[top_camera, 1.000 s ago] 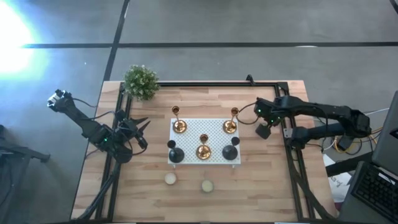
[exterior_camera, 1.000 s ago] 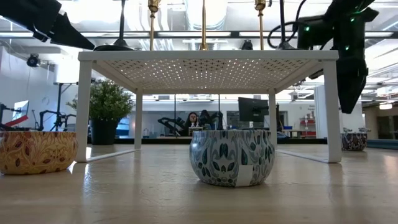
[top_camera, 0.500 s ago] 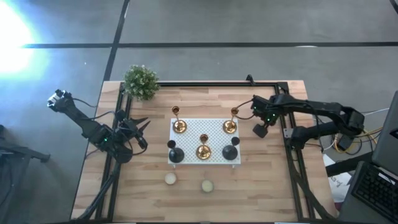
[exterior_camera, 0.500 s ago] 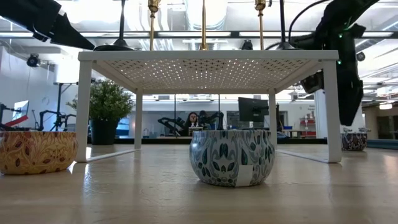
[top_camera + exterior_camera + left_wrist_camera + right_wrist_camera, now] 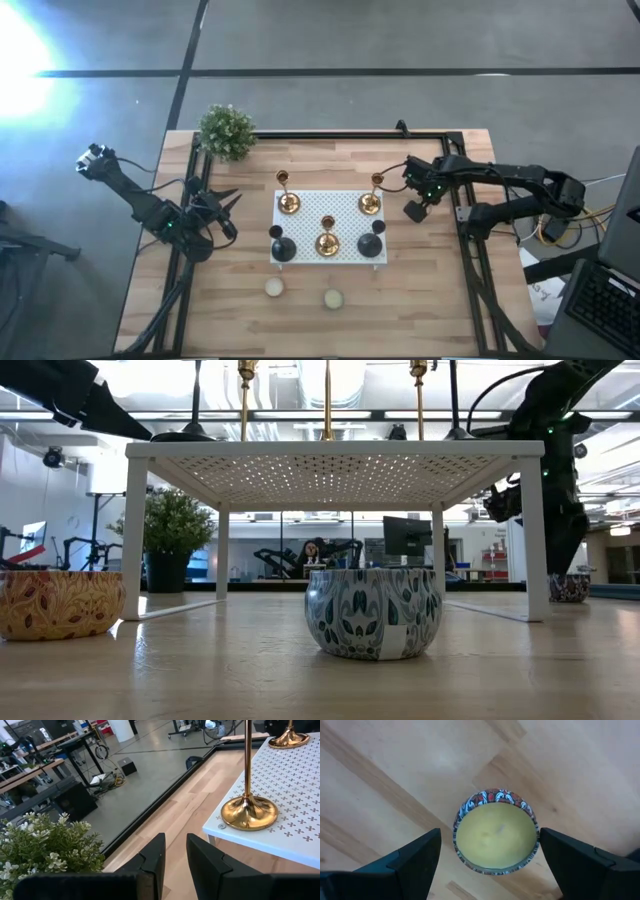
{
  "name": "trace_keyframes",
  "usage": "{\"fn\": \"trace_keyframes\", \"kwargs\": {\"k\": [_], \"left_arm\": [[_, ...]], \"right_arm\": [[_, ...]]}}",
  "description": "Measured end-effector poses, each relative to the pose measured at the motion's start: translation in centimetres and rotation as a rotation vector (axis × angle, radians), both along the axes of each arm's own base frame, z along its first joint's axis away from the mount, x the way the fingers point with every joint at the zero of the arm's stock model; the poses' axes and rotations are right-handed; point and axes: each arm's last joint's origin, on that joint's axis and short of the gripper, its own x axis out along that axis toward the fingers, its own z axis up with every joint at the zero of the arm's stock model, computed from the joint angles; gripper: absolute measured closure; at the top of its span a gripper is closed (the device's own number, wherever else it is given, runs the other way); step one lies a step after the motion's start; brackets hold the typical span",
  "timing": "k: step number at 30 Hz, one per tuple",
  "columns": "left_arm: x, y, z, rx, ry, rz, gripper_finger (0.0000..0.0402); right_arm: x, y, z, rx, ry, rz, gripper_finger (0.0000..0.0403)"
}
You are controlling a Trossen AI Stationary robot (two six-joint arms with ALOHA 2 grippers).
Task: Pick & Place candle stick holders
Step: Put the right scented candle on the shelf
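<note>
Three brass-gold candle stick holders (image 5: 288,201) (image 5: 370,201) (image 5: 327,241) stand by their round bases on a white perforated rack (image 5: 345,222). Two tall, thin-stemmed black holders (image 5: 282,248) (image 5: 371,244) stand on its near part. My right gripper (image 5: 415,211) is open just right of the rack, pointing down over a patterned tin of yellow wax (image 5: 495,837), with one finger on either side and clear of it. My left gripper (image 5: 226,208) waits left of the rack with a narrow gap between its fingers (image 5: 176,851); the nearest brass holder (image 5: 248,810) stands ahead of it.
Two more candle tins (image 5: 273,287) (image 5: 333,298) stand on the table in front of the rack, large in the low view (image 5: 372,612) (image 5: 55,603). A potted plant (image 5: 227,131) stands at the far left corner. A black frame (image 5: 466,250) runs along the table's edges.
My right gripper has gone down and a little toward the rack, staying open over the tin. The left arm, the holders and the tins have kept still.
</note>
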Motion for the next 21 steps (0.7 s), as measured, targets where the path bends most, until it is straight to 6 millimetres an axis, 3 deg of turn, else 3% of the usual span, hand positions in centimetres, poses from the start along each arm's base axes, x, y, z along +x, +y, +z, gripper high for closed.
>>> {"fn": "trace_keyframes", "kwargs": {"k": [21], "left_arm": [[0.0, 0.0, 0.0, -0.003, 0.003, -0.003, 0.0319]], "right_arm": [[-0.8, 0.4, -2.7, 0.006, -0.013, -0.234, 0.0053]]}}
